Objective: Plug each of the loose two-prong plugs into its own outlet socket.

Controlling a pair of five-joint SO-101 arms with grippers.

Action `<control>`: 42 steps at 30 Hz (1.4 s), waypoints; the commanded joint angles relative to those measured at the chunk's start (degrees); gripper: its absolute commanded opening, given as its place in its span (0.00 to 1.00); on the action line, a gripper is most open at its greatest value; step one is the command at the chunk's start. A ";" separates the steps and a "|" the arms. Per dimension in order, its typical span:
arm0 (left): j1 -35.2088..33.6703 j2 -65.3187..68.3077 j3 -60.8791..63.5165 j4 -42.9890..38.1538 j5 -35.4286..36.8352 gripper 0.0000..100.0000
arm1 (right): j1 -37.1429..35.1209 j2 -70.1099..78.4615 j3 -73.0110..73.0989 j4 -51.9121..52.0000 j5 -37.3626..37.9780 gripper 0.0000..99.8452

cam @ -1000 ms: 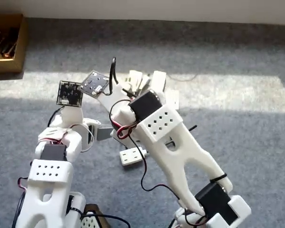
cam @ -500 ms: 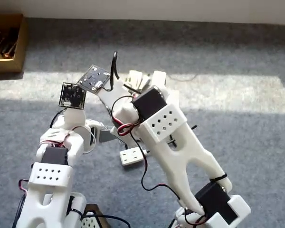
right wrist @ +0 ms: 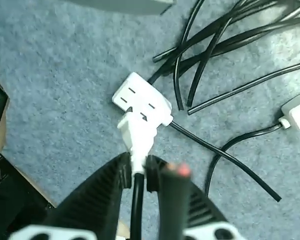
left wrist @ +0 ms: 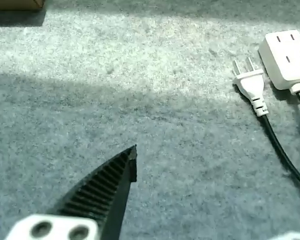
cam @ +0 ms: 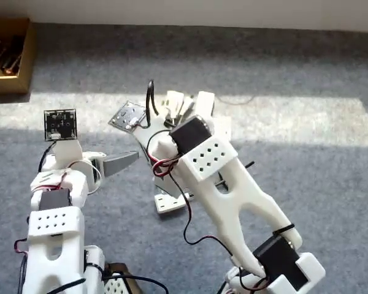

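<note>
In the right wrist view, my right gripper is shut on the neck of a white two-prong plug. The plug's front end is held in the air above a small white outlet block lying on the carpet. That block lies just under the right arm in the high view. My left gripper hovers to the left of it, open and holding nothing. One dark ribbed finger shows over bare carpet. A loose white plug with a black cord lies beside another white outlet.
Several black cords cross the grey carpet beyond the held plug. More white outlets are bunched at the far side of the right arm. A wooden box sits at the far left. Open carpet lies to the right.
The left arm has swung to the left, away from the outlet block under the right arm. The right arm has shifted slightly and still holds the plug above the block.
</note>
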 commanded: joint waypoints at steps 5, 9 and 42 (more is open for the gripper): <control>0.75 -0.57 3.74 -1.05 0.35 0.56 | 1.54 -0.75 3.12 -0.22 4.75 0.01; 2.33 -0.57 5.23 -1.14 0.35 0.56 | 2.86 -0.66 3.56 -0.31 4.84 0.01; 2.24 -0.40 9.63 -8.44 0.35 0.56 | -4.09 -1.27 14.73 -9.80 -68.92 0.00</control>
